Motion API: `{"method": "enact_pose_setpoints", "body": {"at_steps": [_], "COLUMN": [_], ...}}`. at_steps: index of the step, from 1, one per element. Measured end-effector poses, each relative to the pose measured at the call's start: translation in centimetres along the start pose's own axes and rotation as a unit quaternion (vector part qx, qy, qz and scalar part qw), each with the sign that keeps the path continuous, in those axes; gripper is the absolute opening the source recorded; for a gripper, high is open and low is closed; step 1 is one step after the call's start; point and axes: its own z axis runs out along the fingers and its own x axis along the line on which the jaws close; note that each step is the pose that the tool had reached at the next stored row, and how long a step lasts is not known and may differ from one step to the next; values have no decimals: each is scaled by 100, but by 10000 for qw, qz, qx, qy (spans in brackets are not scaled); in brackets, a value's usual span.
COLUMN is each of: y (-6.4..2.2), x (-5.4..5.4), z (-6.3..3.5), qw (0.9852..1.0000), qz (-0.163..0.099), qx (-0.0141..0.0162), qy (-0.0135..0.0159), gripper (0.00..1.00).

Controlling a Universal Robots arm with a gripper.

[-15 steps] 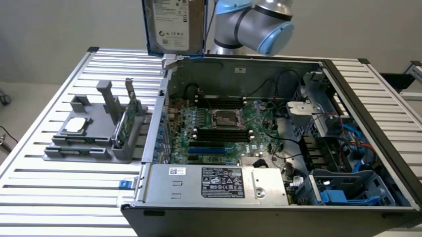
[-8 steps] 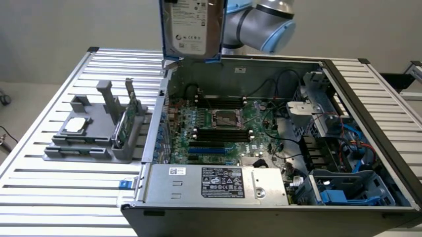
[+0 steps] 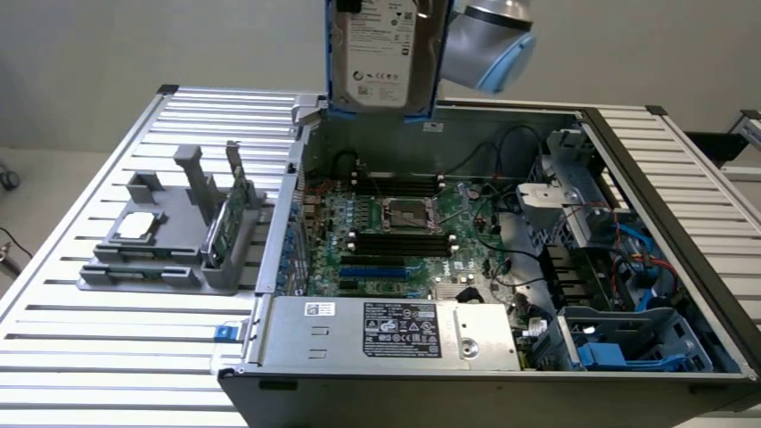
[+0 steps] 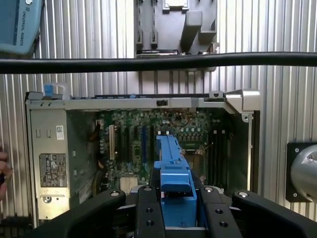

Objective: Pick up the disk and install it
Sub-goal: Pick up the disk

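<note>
- The open computer case (image 3: 380, 138) lies on its side on a slatted metal table (image 3: 107, 357), with the motherboard (image 3: 398, 223) exposed inside.
- The disk (image 3: 387, 53) hangs in the air above the case, over its far wall as the exterior view shows it. It stands on edge with its white label facing that camera.
- The gripper (image 4: 173, 201) has the disk in its grasp. The black fingers (image 4: 148, 208) are drawn in partway against the blue carrier frame (image 4: 173, 168), which stands between them and points down toward the motherboard.
- A silver power supply box (image 3: 393, 330) sits in the case along its near wall.
- A blue drive bay (image 3: 618, 343) sits in the case's near corner on the exterior view's right.
- Beside the case, on the exterior view's left, a grey holder (image 3: 167, 241) rests on the table. It carries an upright green circuit card (image 3: 226, 232) and a small square silver chip (image 3: 137, 226).
</note>
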Motion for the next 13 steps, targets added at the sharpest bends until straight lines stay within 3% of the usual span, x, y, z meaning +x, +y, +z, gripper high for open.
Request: {"method": "enact_pose_setpoints", "body": {"at_steps": [13], "y": [-595], "x": [244], "z": [-2], "qw": [10000], "qz": [0], "qx": [0], "qy": [0], "gripper": [33]}}
